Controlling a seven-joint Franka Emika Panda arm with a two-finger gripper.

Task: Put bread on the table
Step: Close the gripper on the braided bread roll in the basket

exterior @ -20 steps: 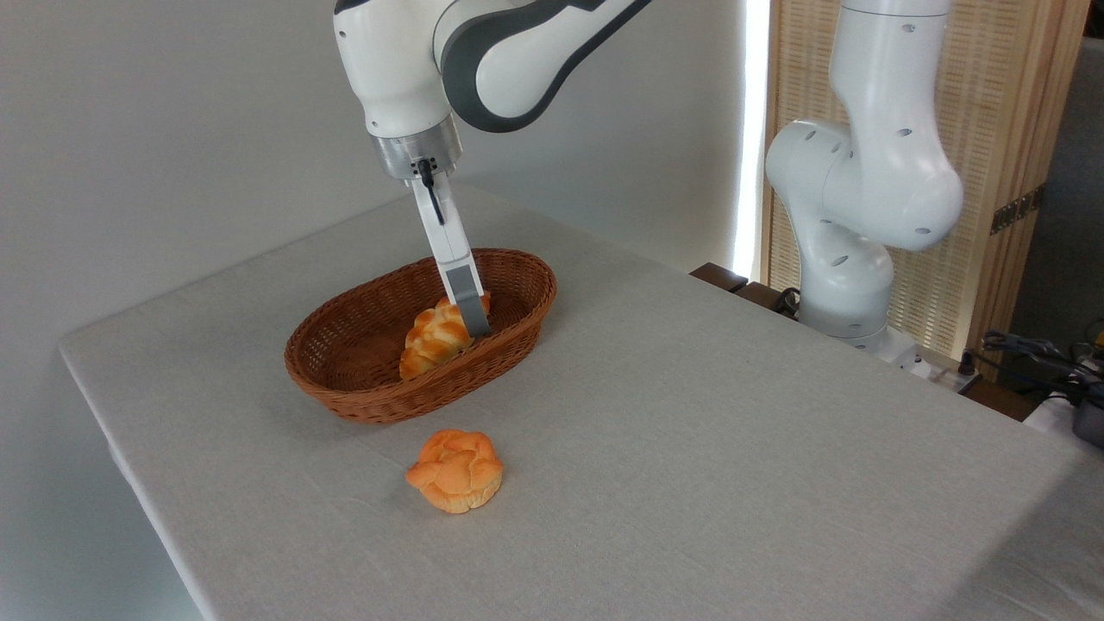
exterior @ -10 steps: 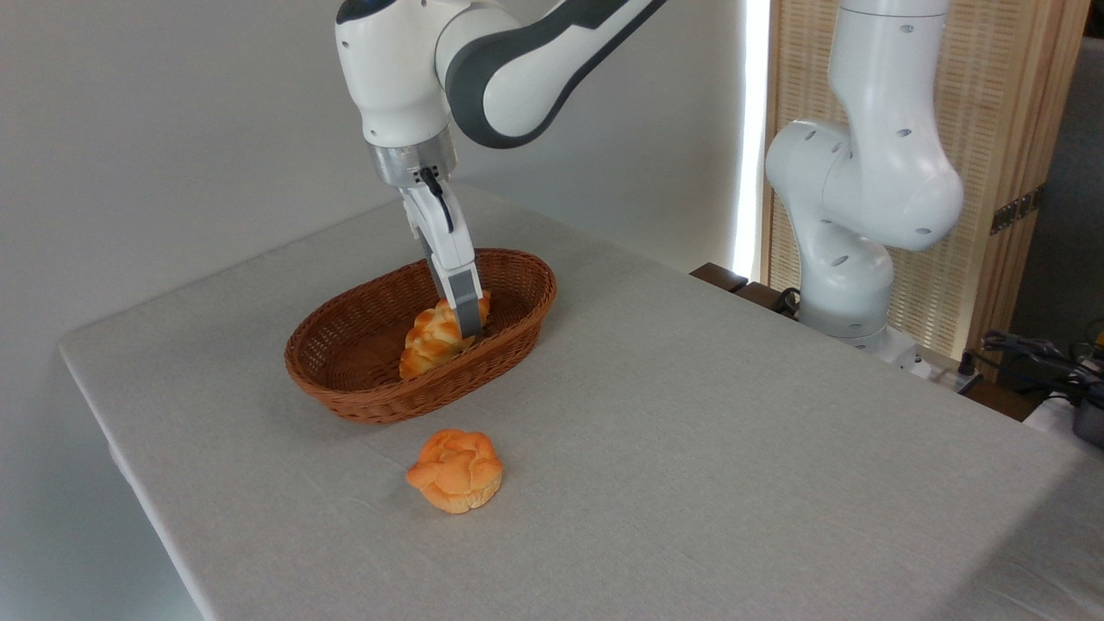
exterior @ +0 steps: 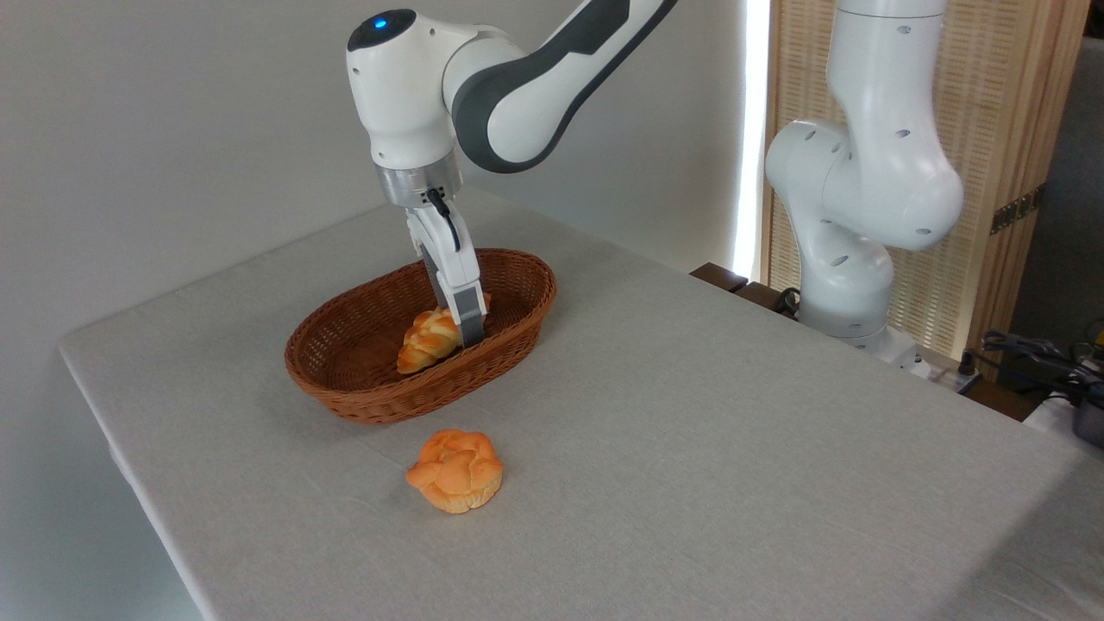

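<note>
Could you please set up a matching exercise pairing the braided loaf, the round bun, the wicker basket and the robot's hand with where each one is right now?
Things:
1. braided loaf
2. round bun
3. wicker basket
4. hand

Places:
A. on the bare cloth, nearer the camera than the basket
B. reaching down into the basket at the loaf's right end
C. inside the basket
D. standing on the table toward its far left

Pairs: 1-C, 2-A, 3-D, 4-B
</note>
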